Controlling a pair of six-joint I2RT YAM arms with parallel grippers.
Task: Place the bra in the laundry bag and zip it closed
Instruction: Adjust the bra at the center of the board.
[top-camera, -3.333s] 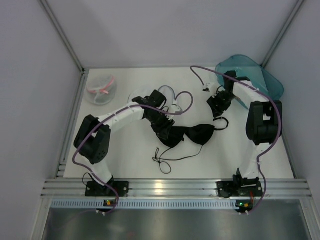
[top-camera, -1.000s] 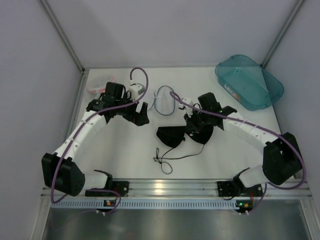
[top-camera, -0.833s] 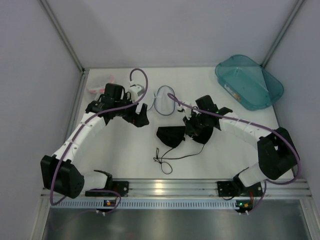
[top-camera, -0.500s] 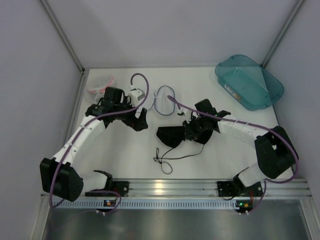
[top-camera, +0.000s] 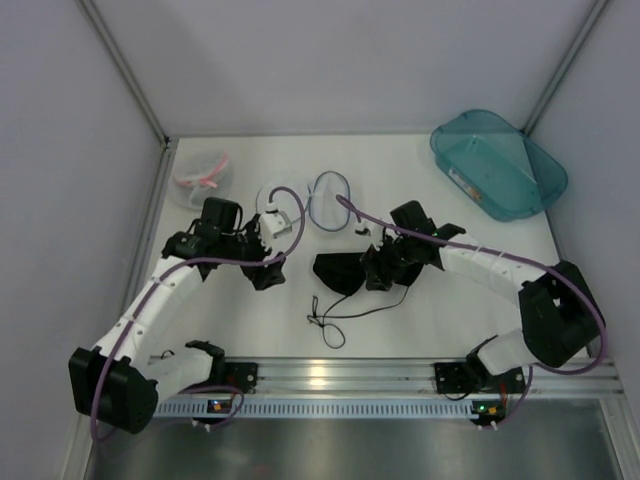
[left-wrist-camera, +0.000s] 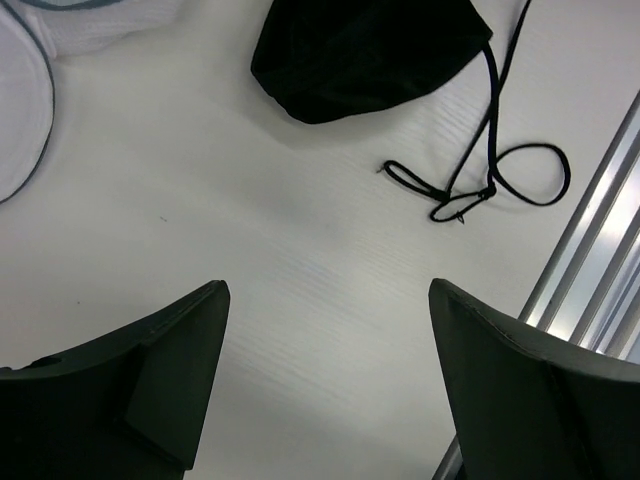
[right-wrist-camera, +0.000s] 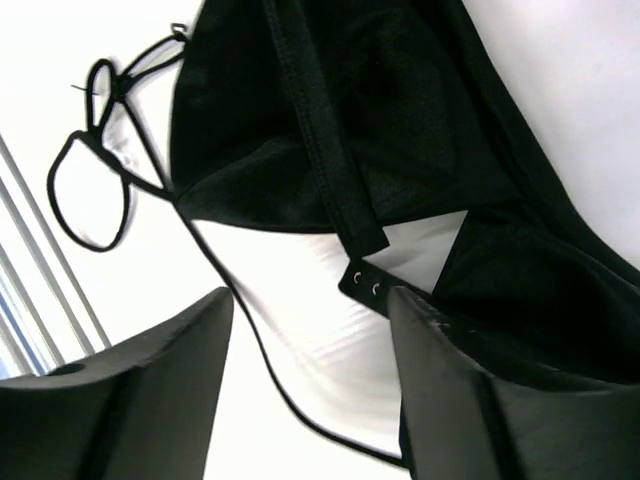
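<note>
The black bra (top-camera: 342, 272) lies crumpled at the table's middle, its thin straps looped toward the near edge (top-camera: 324, 327). My right gripper (top-camera: 378, 272) hovers open just over its right cup. In the right wrist view the bra (right-wrist-camera: 330, 120) fills the top, and a hook tab lies between the jaws of my right gripper (right-wrist-camera: 310, 295), which grip nothing. The laundry bag (top-camera: 328, 202) lies open behind the bra, grey rim showing. My left gripper (top-camera: 262, 272) stands open left of the bra. In the left wrist view my left gripper (left-wrist-camera: 328, 290) spans bare table, with the bra (left-wrist-camera: 370, 55) and the bag's edge (left-wrist-camera: 25, 100) beyond.
A second round mesh bag with a pink rim (top-camera: 200, 178) sits at the back left. A teal plastic bin (top-camera: 500, 165) stands at the back right. The metal rail (top-camera: 330, 378) runs along the near edge, with the strap loop (left-wrist-camera: 500, 180) close to it.
My right gripper has opened and let go of the bra, which stays put. My left arm has risen and swung left, away from the bra, still open.
</note>
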